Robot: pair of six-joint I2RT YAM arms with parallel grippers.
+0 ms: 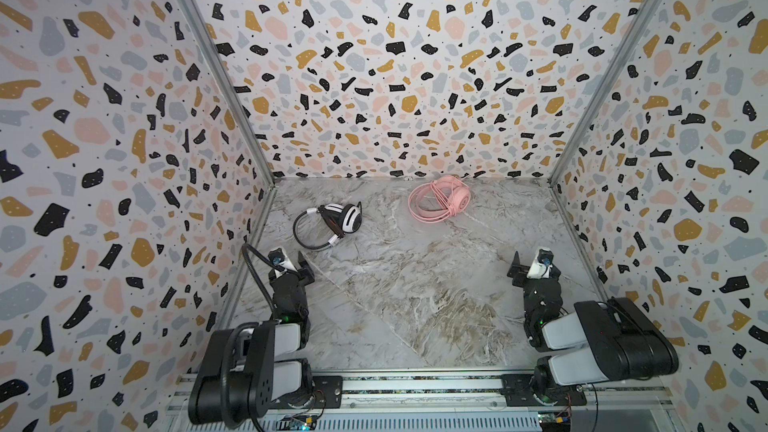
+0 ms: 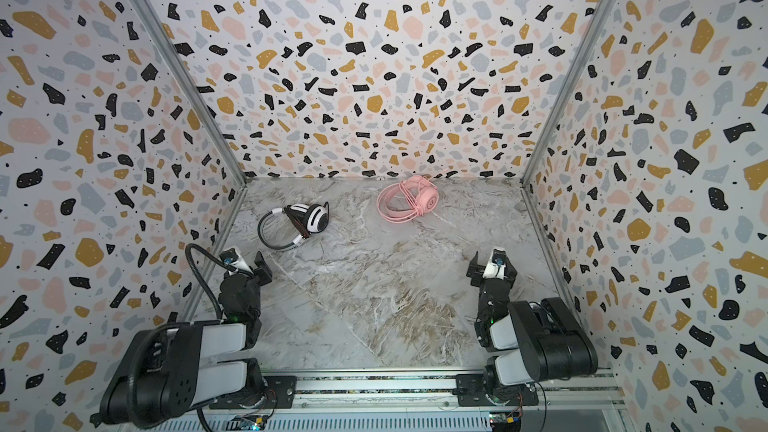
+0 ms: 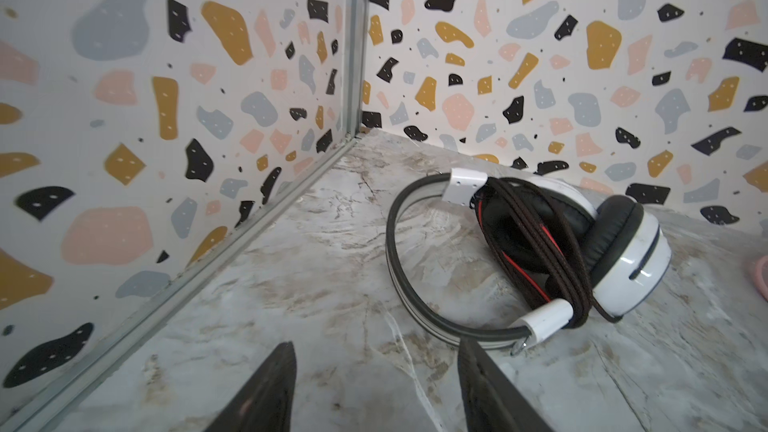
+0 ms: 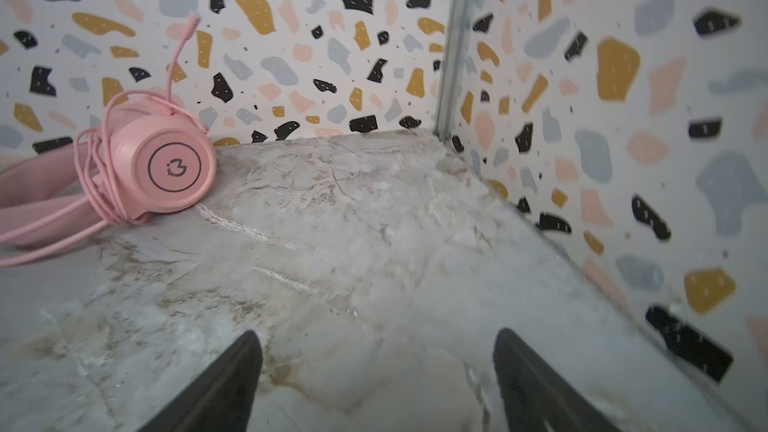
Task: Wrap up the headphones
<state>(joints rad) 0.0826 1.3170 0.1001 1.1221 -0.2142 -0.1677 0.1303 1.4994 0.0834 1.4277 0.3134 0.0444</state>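
Jaws: left gripper (image 3: 376, 347) has its fingers moderately apart with only bare table between them. The right gripper (image 4: 377, 332) is spread wider, and it too holds nothing. Both hang low over the grey-veined marble-pattern tabletop (image 1: 415, 284), near their bases. Just beyond the left gripper lies the white over-ear headset with black stripes (image 3: 623, 259), on its side by the left wall. Its dark braided cable with a red trace (image 3: 536, 243) is wound around the earcups. The all-pink over-ear headset (image 4: 174, 166) lies at the back wall, well apart from the right gripper, with its thin pink cable (image 4: 93, 168) looped round the cup and band. Judgement: both cords look wound, so what is left is checking the ends. A few pink loops trail slack onto the table; I'd pinch a slack strand itself, not the cup, and lay it over without dragging the headset. Unclear: the pink band is cut off in the right wrist view. I cannot tell whether the thin pink stalk (image 4: 183, 43) standing against the wall is a mic boom or a cable end. The white set's far cup is partly hidden.
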